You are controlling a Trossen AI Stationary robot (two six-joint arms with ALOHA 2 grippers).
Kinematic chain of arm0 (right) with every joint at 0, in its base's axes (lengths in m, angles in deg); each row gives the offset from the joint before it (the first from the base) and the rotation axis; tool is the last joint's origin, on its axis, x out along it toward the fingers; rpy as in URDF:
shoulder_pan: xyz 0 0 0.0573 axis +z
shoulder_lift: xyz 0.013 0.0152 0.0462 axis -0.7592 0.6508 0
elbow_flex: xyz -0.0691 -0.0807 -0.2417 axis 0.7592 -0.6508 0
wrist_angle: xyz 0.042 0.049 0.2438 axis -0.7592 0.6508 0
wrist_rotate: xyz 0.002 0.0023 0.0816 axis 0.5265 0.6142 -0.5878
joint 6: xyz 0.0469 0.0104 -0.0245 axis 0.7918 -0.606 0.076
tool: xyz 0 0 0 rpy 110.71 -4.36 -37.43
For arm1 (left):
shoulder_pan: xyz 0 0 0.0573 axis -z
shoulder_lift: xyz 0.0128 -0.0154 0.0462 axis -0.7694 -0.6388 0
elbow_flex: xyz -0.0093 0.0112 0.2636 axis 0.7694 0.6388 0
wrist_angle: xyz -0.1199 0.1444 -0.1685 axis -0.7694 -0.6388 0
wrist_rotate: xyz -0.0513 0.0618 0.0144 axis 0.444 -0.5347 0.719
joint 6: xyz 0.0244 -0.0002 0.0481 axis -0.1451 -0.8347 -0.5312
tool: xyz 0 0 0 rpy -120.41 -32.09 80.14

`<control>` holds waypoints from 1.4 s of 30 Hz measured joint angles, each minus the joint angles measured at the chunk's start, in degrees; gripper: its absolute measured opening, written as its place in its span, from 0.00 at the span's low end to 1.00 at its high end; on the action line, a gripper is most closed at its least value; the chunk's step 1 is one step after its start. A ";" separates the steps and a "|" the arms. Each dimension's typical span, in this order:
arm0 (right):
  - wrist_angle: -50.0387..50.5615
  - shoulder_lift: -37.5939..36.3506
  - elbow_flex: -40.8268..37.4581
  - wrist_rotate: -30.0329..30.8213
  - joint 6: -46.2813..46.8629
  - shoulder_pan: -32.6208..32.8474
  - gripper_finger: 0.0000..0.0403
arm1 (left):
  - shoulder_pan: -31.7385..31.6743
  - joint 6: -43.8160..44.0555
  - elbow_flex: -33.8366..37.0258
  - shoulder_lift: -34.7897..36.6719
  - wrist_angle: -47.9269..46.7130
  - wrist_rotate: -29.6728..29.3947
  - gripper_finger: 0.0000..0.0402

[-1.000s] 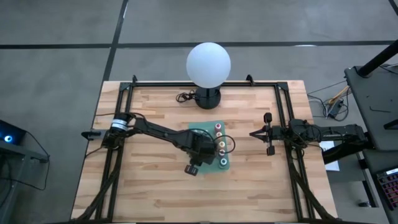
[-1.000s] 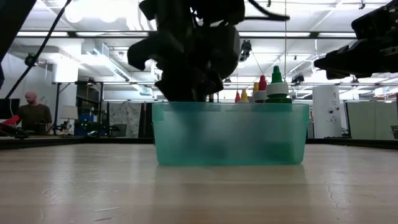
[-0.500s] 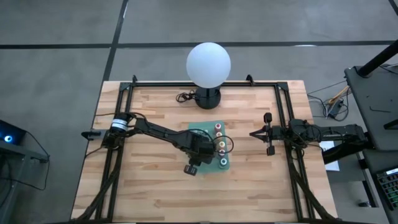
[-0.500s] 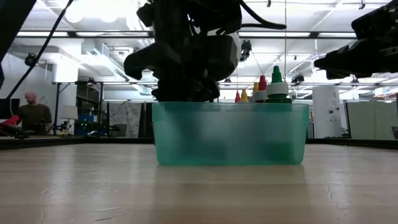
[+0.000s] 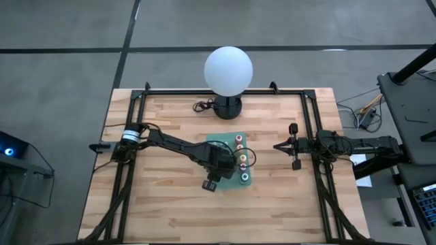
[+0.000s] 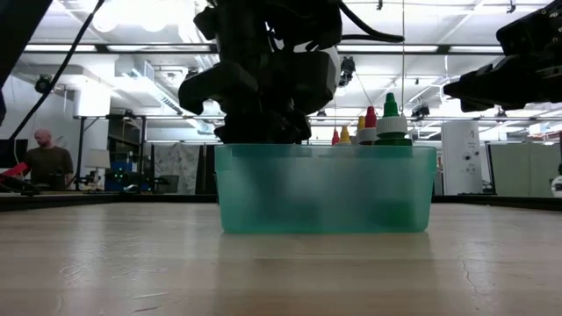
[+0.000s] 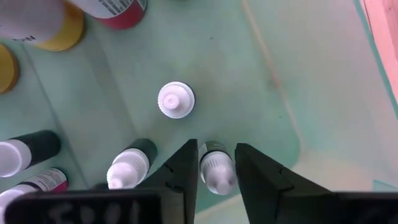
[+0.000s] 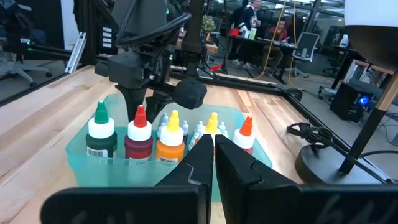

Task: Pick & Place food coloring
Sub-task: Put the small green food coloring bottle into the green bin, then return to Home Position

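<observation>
A translucent green bin (image 6: 325, 189) stands mid-table. Along its right side is a row of larger food coloring bottles with coloured tips (image 8: 138, 134). Several small white-capped bottles (image 7: 176, 100) stand on the bin's floor (image 7: 261, 81). My left gripper (image 7: 216, 163) reaches down into the bin (image 5: 235, 178), open. Its fingers stand close on either side of one small white-capped bottle (image 7: 216, 173), which rests on the bin floor near a corner. My right gripper (image 8: 214, 146) waits shut, level above the table's right side (image 5: 276, 145).
A white globe lamp (image 5: 228, 71) on a black base stands at the table's far edge, its cable (image 5: 201, 105) beside it. Black frame rails (image 5: 310, 129) run along the table's sides. In the room behind, a person (image 6: 44, 158) sits far off.
</observation>
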 joint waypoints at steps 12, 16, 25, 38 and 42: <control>-0.01 0.00 0.00 0.00 0.03 0.01 0.02 | -0.07 0.13 -0.45 0.79 -0.37 -0.01 0.26; 0.01 0.00 0.00 -0.02 0.00 0.00 0.02 | -0.09 0.13 -1.11 1.71 -0.35 -0.01 0.26; -0.01 -0.02 0.00 -0.01 0.04 -0.02 0.02 | -0.09 -0.30 -0.89 4.67 -0.22 -0.04 0.24; -0.01 -0.02 0.01 0.00 0.03 0.01 0.02 | -0.09 -0.35 -0.59 5.42 0.97 -0.04 0.00; -0.01 -0.02 0.00 0.00 0.03 0.01 0.02 | -0.10 -0.35 -0.59 5.42 1.58 -0.01 0.00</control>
